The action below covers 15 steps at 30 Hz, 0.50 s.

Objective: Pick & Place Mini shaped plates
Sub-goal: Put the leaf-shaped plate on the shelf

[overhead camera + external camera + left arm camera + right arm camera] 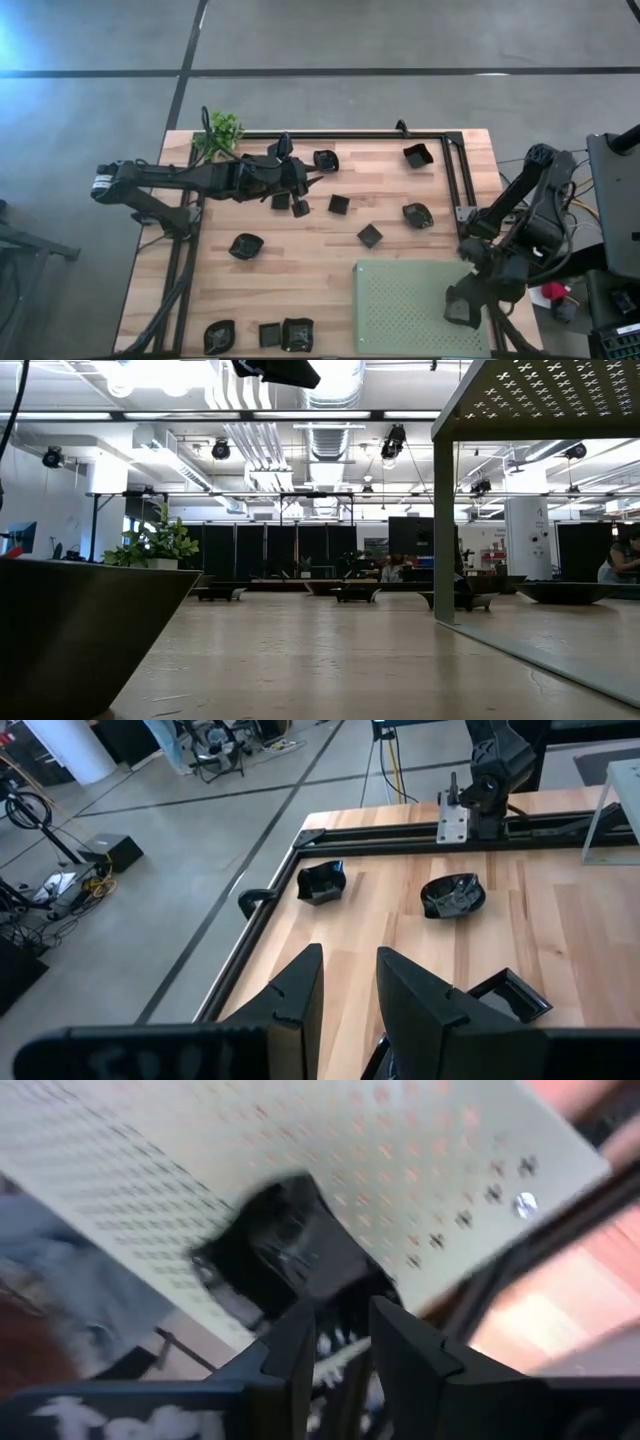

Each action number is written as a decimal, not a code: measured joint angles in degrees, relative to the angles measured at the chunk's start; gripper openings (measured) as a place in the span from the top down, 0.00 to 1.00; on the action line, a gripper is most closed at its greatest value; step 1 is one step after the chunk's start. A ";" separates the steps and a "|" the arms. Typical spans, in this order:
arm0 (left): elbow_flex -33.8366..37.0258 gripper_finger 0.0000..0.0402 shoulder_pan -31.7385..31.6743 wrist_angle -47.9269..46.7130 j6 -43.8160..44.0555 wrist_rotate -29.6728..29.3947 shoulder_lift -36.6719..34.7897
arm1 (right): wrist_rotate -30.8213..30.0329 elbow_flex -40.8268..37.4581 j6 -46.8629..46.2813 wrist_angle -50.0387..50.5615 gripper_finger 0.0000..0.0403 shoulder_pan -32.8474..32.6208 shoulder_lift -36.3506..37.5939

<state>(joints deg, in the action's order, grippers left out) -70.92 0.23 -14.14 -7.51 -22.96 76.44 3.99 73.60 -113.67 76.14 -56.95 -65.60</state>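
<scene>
Mini shaped plates, small and black, lie scattered on the wooden table, among them a square one, a rounded one and a wavy one. One plate lies on the green perforated mat, at its right edge. My right gripper hangs open just above that plate, pointing steeply down. My left gripper is held open and empty above the table's far middle. Small plates rest below it, and a square one lies beside it. My right gripper's open fingers stand over the rim of the plate on the mat. The blurred wrist view does not let me tell whether they touch it. The plate rests flat on the mat.
A black metal frame runs along the table's far and right sides. A small green plant stands at the far left corner. Three plates sit by the near edge, left of the mat. Bare wood lies between them and the mat.
</scene>
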 joint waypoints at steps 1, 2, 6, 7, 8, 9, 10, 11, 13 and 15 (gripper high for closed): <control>0.00 0.77 0.00 0.00 0.06 0.00 0.00 | -1.88 0.50 0.04 0.02 0.78 0.00 0.21; -0.01 0.77 0.00 -0.01 0.25 0.00 0.00 | -4.19 0.90 0.34 -0.02 0.78 -0.01 0.38; -0.02 0.77 0.00 -0.12 2.46 0.00 0.00 | -13.89 2.11 4.92 0.19 0.81 0.00 1.22; -0.02 0.77 0.00 -0.34 3.10 0.01 0.00 | -16.78 2.26 6.35 0.19 0.81 0.00 1.50; -0.02 0.77 0.00 -0.70 3.88 0.00 0.00 | -19.94 2.35 7.87 0.27 0.82 0.00 1.66; -0.02 0.77 0.00 -1.24 4.59 0.00 0.00 | -23.27 2.42 9.53 0.35 0.83 0.00 1.83; -0.02 0.77 0.00 -2.12 5.53 0.02 0.00 | -26.88 2.54 11.44 0.47 0.83 0.00 1.92; -0.02 0.77 0.00 -3.10 6.32 0.02 -0.02 | -31.07 2.68 13.63 0.73 0.83 0.00 2.01; -0.02 0.77 -0.02 -4.92 8.20 -0.05 -0.02 | -40.56 2.73 18.43 1.61 0.84 0.00 2.14; -0.02 0.77 -0.08 -6.70 9.90 -0.45 -0.07 | -51.61 2.68 23.98 1.65 0.85 0.00 2.14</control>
<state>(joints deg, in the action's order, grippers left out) -70.94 0.15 -20.84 2.39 -23.41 76.37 -47.63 76.29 -89.69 77.78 -56.95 -63.46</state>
